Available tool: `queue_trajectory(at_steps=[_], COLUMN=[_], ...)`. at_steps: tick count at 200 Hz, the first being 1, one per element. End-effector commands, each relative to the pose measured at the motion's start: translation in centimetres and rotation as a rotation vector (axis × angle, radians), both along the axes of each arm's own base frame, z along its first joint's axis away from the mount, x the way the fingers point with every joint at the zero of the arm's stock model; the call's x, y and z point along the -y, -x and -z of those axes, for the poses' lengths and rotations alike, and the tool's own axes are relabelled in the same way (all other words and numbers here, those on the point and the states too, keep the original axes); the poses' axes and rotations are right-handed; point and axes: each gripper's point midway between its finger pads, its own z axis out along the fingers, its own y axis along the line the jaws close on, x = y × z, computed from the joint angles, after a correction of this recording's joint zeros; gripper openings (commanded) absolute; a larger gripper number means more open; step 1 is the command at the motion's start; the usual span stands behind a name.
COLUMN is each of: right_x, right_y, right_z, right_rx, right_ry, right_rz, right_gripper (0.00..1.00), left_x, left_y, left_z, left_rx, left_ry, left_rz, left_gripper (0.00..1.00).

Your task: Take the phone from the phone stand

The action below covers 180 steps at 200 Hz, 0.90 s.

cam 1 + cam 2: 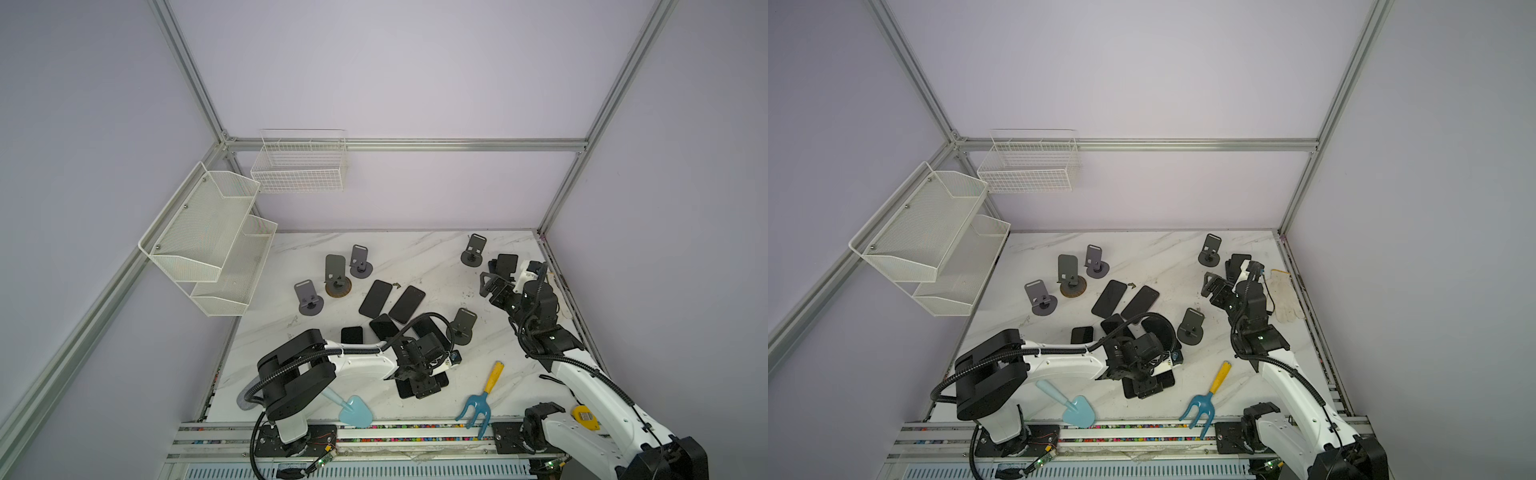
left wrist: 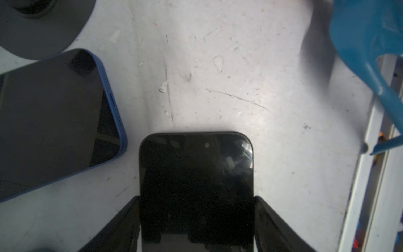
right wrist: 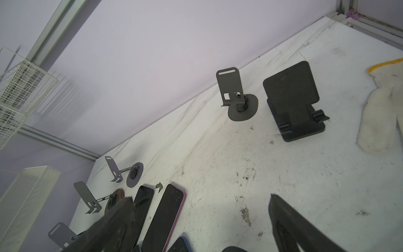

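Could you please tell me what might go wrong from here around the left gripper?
1. The left gripper has its fingers tight beside the phone; whether they grip it is unclear, so lifting might drag it.
2. The blue phone lies close by; a sideways move could knock it.
3. The rake lies at the front edge of the table; a bump could push it off.
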Motion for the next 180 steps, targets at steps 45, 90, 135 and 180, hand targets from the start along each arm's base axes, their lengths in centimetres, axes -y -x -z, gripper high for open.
queue_trajectory(at_steps=[45,90,135,180], right_x=[0.4,1.0,6.8,8.5], right_y=[0.3,-0.2,0.4,1.3], right_z=[0.0,-0.7,-6.8,-8.5], right_rx=[0.005,0.034,0.199,0.292], right_ry=[0.005,0.028,0.233,0.283], right_rz=[0.01,0.045,0.332,0.423], right_gripper=[0.97,0.97,0.97,0.97], left_x=[-0.5,1.6,-1.0,-9.0], left_y=[0.7,-1.9,-6.8,-12.0], left_z=[-0.8,-9.7,-20.4,-25.2], left_rx=[-0.009,0.122,0.277,0.386], left_ry=[-0.008,0.188,0.445,0.551], left_rz=[0.032,0.008,-0.219,-0.511], left_gripper=[0.8,0.87,0.99,1.0])
